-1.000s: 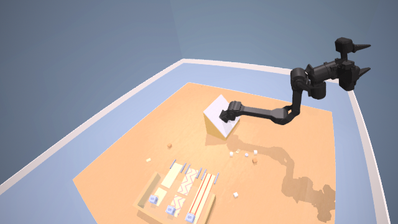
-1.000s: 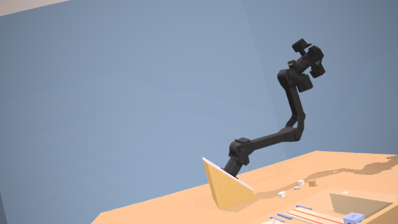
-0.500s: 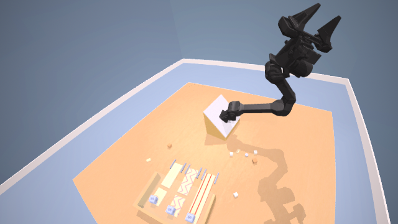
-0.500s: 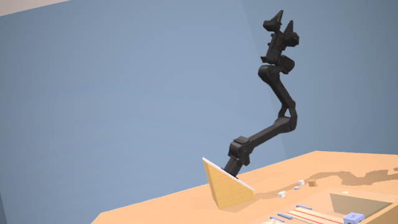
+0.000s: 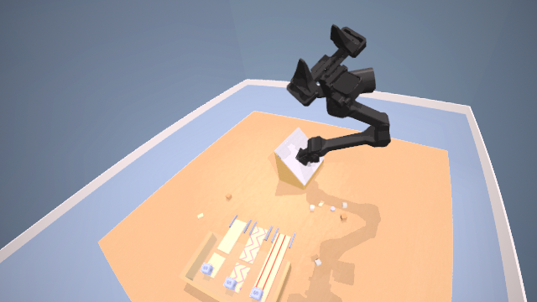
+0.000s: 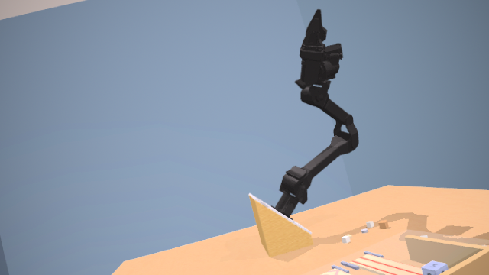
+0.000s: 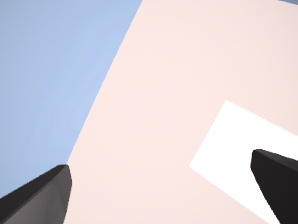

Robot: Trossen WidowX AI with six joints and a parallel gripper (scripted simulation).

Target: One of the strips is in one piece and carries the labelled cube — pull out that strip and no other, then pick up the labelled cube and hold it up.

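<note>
My gripper is open and empty, fingers pointing up, high above the table and far from the strips. Three strips lie side by side. The plain cream strip and the zigzag strip each have a gap across them. The red-lined strip shows no gap. A blue cube sits at the near end of each: the left cube, the middle cube and the right cube. The right cube's top reads like an S in the exterior view; the other labels are too small to read.
A low wooden tray wall surrounds the cube end. Thin grey rails flank the strips' far ends. The arm's base is on a white-faced wedge. Small loose blocks, including a brown one and a white one, lie around.
</note>
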